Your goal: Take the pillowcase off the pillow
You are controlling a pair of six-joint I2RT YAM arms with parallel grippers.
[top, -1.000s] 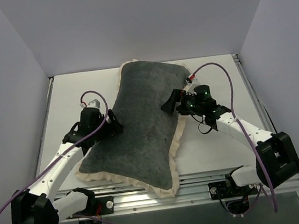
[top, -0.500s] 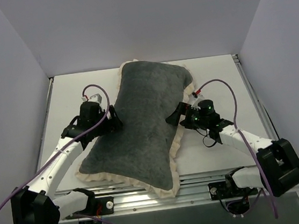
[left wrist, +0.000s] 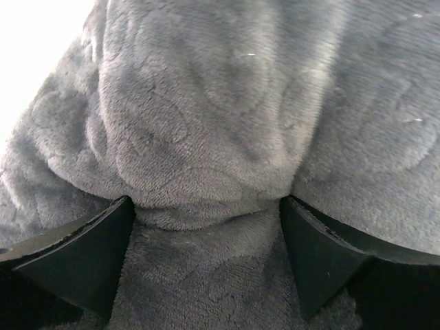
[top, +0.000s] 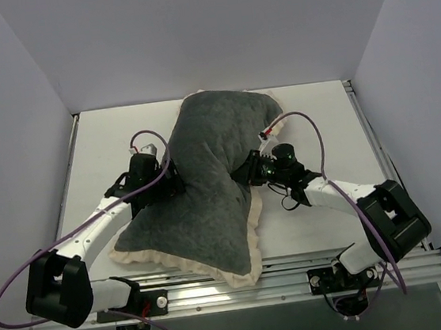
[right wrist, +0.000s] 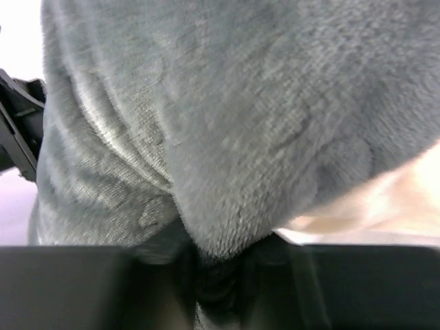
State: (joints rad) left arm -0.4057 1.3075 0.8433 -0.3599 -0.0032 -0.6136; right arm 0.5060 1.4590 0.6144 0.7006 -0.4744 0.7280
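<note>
The pillowcase (top: 214, 181), dark grey-green with a cream frill (top: 256, 232), lies lengthwise on the white table and is pinched narrow at its middle. The pillow is hidden inside it. My left gripper (top: 173, 178) presses into the cover's left side. In the left wrist view its fingers (left wrist: 82, 254) stand wide apart, open, with bulging velvety fabric (left wrist: 220, 124) between them. My right gripper (top: 247, 171) is at the cover's right side. The right wrist view shows it (right wrist: 220, 258) shut on a fold of the grey fabric (right wrist: 240, 124), with cream frill at the right.
The white table (top: 319, 122) is walled at the left, back and right. A metal rail (top: 296, 272) runs along the near edge, and the cover's lower frill overhangs it. The left arm's black end (right wrist: 17, 117) shows at the left of the right wrist view.
Both grippers moved inward against the pillow's sides, squeezing its middle. The right gripper, open before, has shut on a fold of the pillowcase. The left stays open.
</note>
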